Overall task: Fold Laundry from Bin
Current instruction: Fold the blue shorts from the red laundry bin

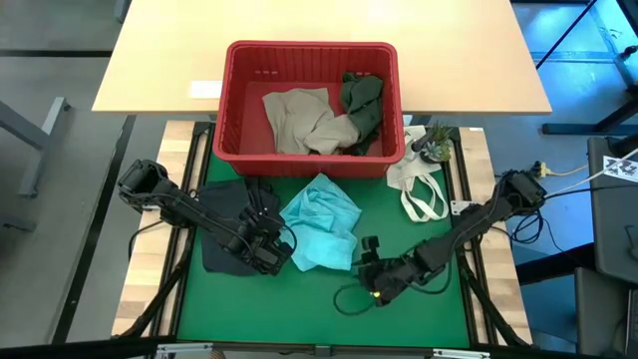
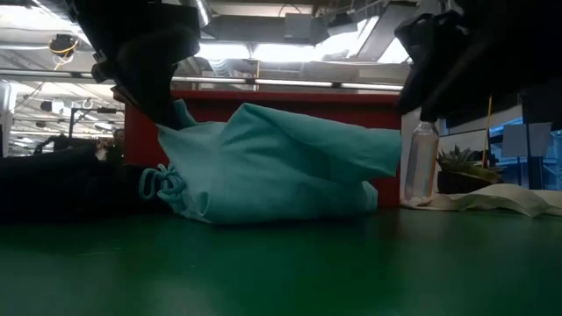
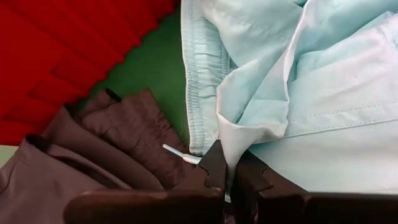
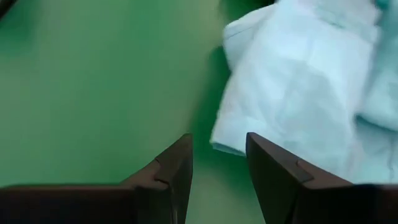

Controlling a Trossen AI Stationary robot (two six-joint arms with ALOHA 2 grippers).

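Note:
A light teal garment (image 1: 321,221) lies crumpled on the green mat in front of the red bin (image 1: 311,150); it also shows in the low view (image 2: 272,167). A dark garment (image 1: 231,214) lies to its left under my left arm. My left gripper (image 1: 282,247) is shut on the teal garment at its left side. My right gripper (image 1: 366,251) is open, low over the mat just right of the teal garment's near right corner (image 4: 227,146). A beige-tan garment (image 1: 299,118) and a dark olive one (image 1: 361,105) lie in the bin. My left gripper pinches a bunched fold of the teal garment (image 3: 233,134) between its two fingers (image 3: 214,165), beside the elastic waistband. The fold rises to the fingers while the rest of the garment lies on the mat.
A white cloth bag with loop handles (image 1: 421,187) and a small potted plant (image 1: 435,145) sit at the mat's far right. A clear bottle (image 2: 421,162) shows in the low view. The mat's near part (image 1: 319,309) is bare green.

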